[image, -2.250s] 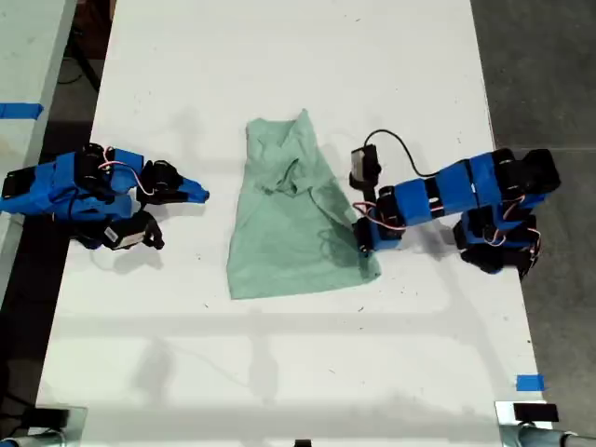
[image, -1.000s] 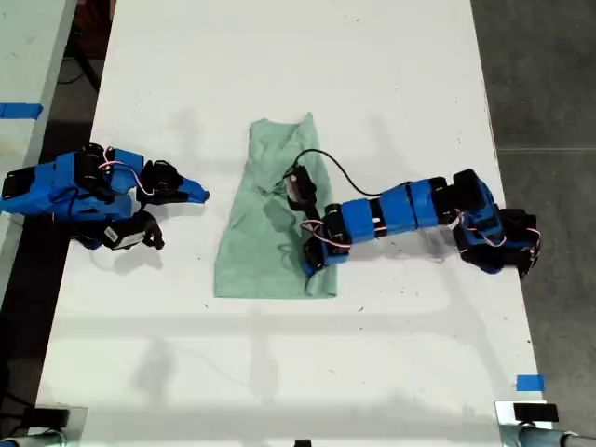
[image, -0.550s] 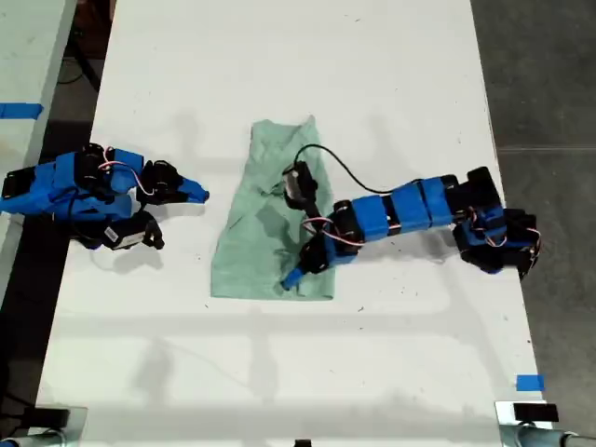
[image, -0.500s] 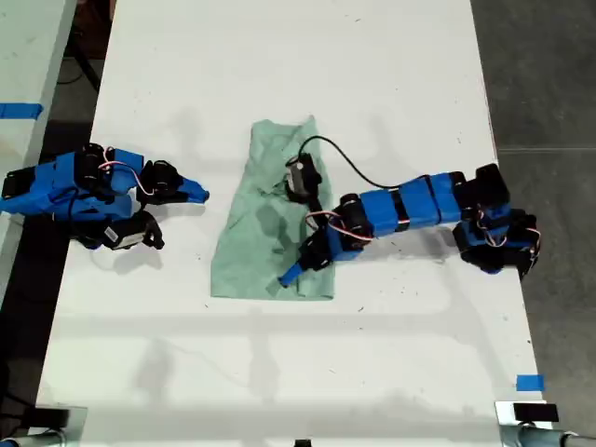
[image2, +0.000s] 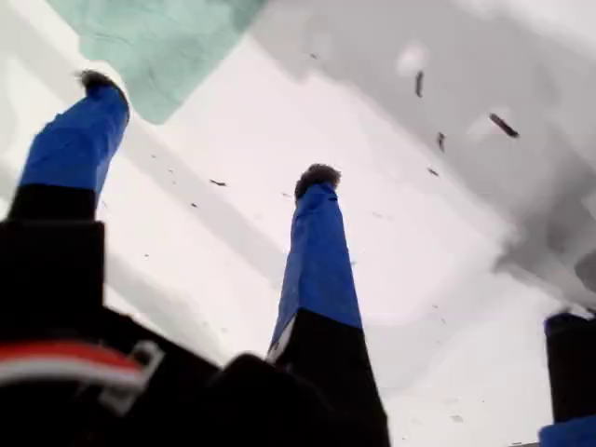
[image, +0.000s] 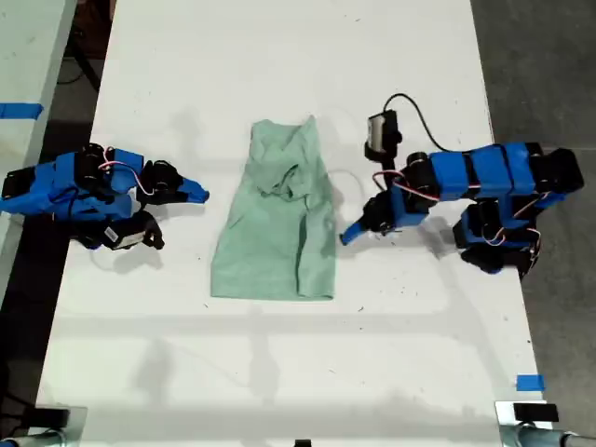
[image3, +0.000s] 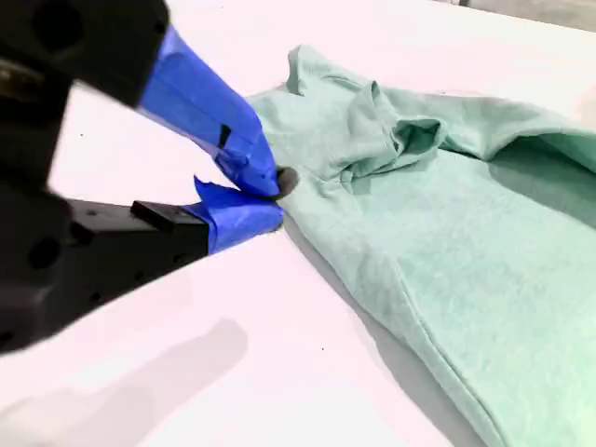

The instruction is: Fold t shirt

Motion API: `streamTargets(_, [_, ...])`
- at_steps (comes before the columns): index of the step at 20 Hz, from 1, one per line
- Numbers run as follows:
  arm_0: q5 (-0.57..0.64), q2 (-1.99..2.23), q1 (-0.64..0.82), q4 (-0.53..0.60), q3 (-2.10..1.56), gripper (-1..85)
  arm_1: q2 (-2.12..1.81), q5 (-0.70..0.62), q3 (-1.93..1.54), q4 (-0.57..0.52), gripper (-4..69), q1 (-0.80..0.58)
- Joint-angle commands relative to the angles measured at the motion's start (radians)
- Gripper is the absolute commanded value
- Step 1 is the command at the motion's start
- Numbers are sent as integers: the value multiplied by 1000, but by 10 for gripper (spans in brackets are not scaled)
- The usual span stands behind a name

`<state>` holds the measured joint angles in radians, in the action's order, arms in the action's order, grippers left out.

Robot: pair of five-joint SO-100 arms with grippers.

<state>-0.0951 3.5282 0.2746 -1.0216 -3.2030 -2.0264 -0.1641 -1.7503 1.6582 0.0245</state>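
Note:
The pale mint-green t shirt [image: 279, 223] lies on the white table [image: 279, 372], narrow end toward the far edge, with its side on the exterior view's right folded over onto the middle. My first gripper [image: 359, 225] hovers open and holds nothing, just off that folded edge. Its wrist view shows both blue fingers [image2: 317, 261] spread over bare table, my first gripper [image2: 208, 130] near a corner of the t shirt [image2: 149, 47]. At the exterior view's left my second gripper [image: 199, 195] rests shut and empty, pointing at the shirt. My second gripper [image3: 277, 197] sits close beside the t shirt [image3: 447, 223].
A strip of blue tape [image: 529, 383] marks the table near the exterior view's lower right corner. A second surface with blue tape [image: 19, 110] stands beyond the table's edge at the exterior view's left. A black cable [image: 419, 121] loops above the first arm.
My first gripper carried the shirt's edge across toward the exterior view's left, let it go, and drew back off the shirt. The shirt is now narrower. The second arm stayed still.

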Motion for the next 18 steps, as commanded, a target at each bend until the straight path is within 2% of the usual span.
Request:
streamTargets(1, [-11,9,3,-2,-18,-1,-379,29,-348,-48,332,-55])
streamTargets(5, [-11,9,5,-2,-18,-1,-839,58,-839,-199,274,-54])
streamTargets(8, [-15,9,6,-2,-18,-1,-983,57,-1017,-262,247,-29])
streamTargets(10, [-15,9,8,-2,-18,-1,-1114,15,-1115,-273,215,-51])
streamTargets(12, [-17,9,6,-2,-18,-1,-1370,-57,-1233,-229,190,-89])
streamTargets(13, [-17,9,5,0,-20,-1,-1482,-118,-1293,-242,181,-83])
streamTargets(18, [-18,9,-3,0,-20,-1,-1474,-176,-1322,-250,154,-124])
